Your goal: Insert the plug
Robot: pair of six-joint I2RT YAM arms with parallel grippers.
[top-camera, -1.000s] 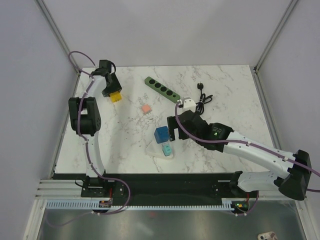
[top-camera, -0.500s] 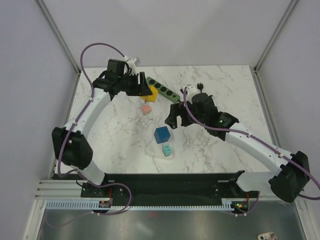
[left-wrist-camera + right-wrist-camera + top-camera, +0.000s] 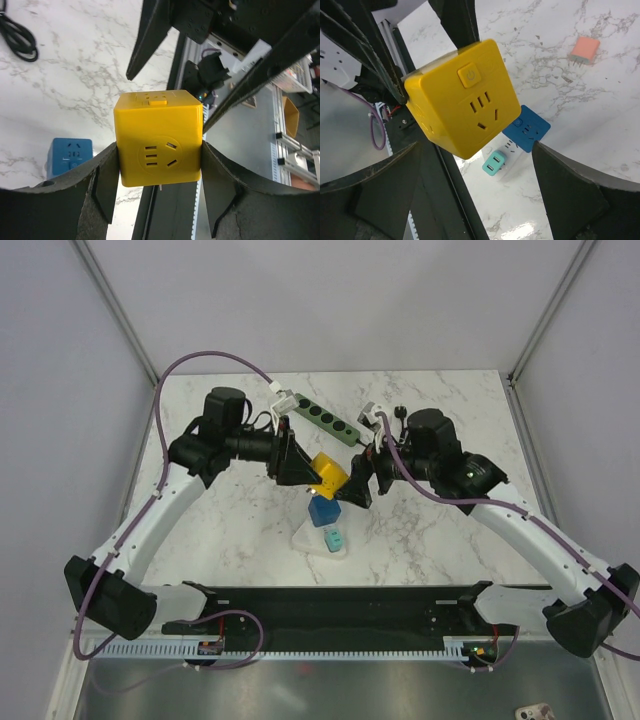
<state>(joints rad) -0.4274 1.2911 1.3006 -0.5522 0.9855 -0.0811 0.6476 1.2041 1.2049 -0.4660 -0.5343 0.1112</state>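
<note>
Hands converging over the middle of the surface.
The left hand, with the yellow socket cube, has swung in from the far left corner; the right hand has turned to face it.

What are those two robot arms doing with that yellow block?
The left arm holds a yellow plastic cube socket up off the white marble table, its jaws shut on two sides. The right arm faces the cube with its jaws wide open, holding nothing. A blue cube socket sits on the table just below. No plug shows in the yellow cube yet.
</note>
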